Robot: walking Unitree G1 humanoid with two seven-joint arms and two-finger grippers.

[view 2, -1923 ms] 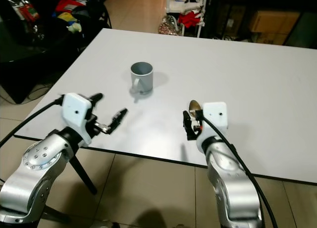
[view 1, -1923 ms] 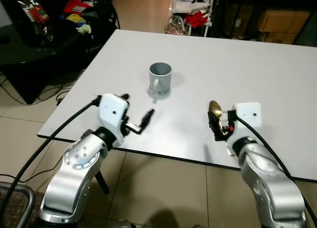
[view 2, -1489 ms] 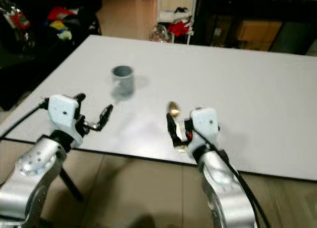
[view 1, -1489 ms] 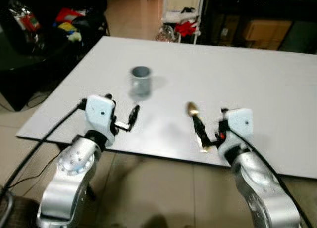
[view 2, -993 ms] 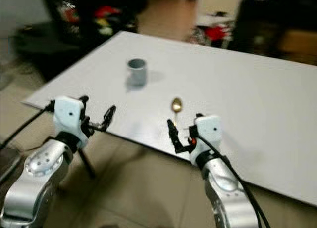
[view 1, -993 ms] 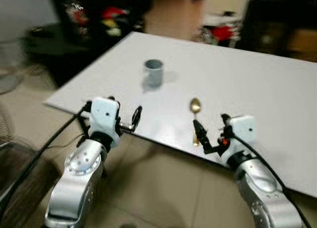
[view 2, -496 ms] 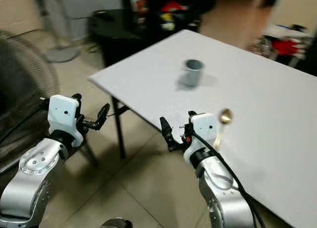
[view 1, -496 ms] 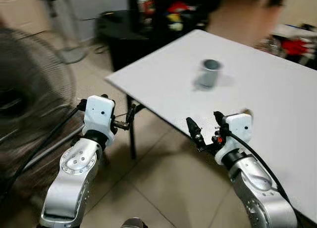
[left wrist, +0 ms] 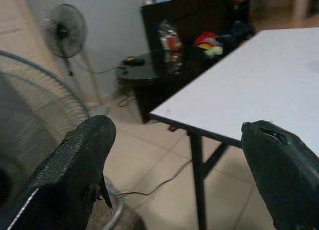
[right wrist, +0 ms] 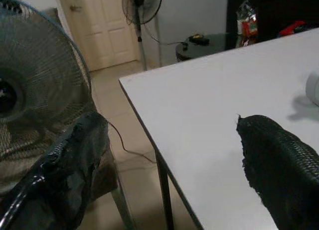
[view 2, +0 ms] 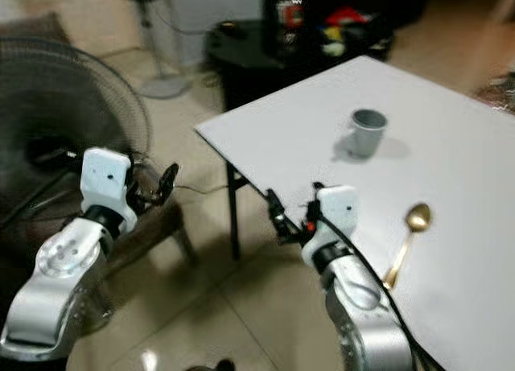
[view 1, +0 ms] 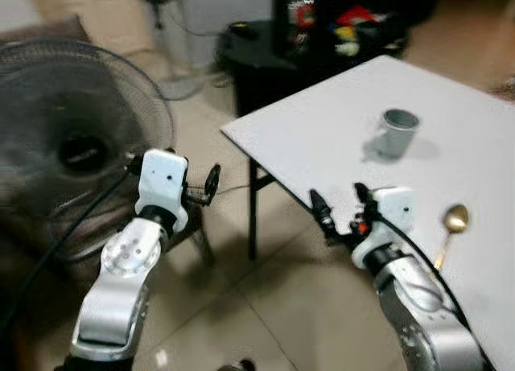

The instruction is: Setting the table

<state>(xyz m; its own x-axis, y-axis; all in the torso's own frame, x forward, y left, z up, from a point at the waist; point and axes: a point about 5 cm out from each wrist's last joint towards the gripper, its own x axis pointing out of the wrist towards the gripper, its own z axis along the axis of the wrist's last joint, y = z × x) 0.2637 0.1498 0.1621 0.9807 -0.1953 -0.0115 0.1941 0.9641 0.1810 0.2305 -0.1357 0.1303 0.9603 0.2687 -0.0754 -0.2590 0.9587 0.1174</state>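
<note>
Released gold metal spoon [view 1: 451, 230] now lies right of grey mug [view 1: 397, 133] on white worktop [view 1: 322, 138]; right gripper [view 1: 339, 212] and left gripper [view 1: 211, 183] fingers open, empty. Spoon light, rigid, slippery: grasp mid-handle.

White table [view 1: 322, 138] bears grey mug [view 1: 397, 132] and gold spoon [view 1: 451, 228].

A large fan [view 1: 76, 150] with a round wire grille stands on a chair at the near left, its dark hub in the middle of the cage. A second, smaller pedestal fan [right wrist: 141, 1] stands farther off by the wall, near a pale panelled door [right wrist: 102, 25]. To the far side sits a low black table [view 2: 241, 45] with a small dark object on top, a cable trailing from it. Behind it, dark shelving [left wrist: 194, 20] holds blurred red and yellow items [view 1: 354, 29]
</note>
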